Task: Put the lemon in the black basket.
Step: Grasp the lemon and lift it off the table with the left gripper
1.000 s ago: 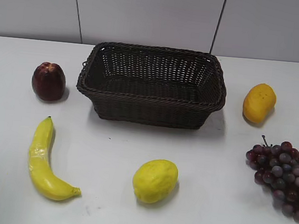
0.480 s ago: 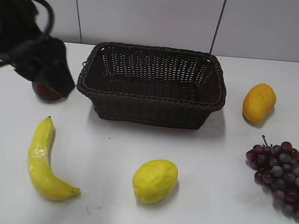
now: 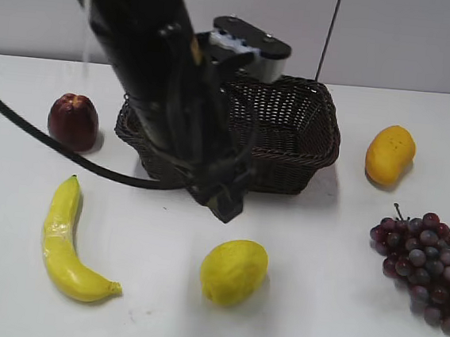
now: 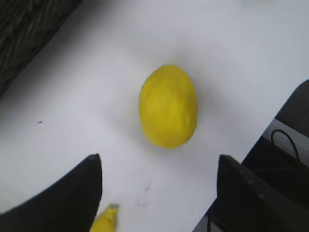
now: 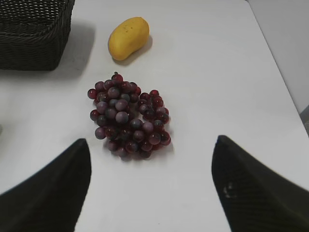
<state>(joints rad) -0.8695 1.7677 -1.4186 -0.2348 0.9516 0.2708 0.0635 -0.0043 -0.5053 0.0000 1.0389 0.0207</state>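
The lemon [image 3: 233, 271] lies on the white table at front centre; it also shows in the left wrist view [image 4: 168, 106]. The black basket [image 3: 300, 136] stands behind it, partly hidden by my left arm; its corner shows in the left wrist view [image 4: 29, 29] and the right wrist view [image 5: 34, 34]. My left gripper [image 3: 223, 204] hangs above the table just behind the lemon; its jaws [image 4: 159, 166] are open and empty. My right gripper [image 5: 150, 150] is open and empty, out of the exterior view.
A banana [image 3: 66, 245] lies front left, its tip by the left jaw [image 4: 104, 220]. A dark red apple [image 3: 73, 121] sits left of the basket. A mango [image 3: 390, 154] [image 5: 128, 37] and a bunch of purple grapes [image 3: 427, 264] [image 5: 128, 116] lie at the right.
My left arm has swung in from the far left across the basket's front and now hangs just behind the lemon. The fruit and the basket have not moved.
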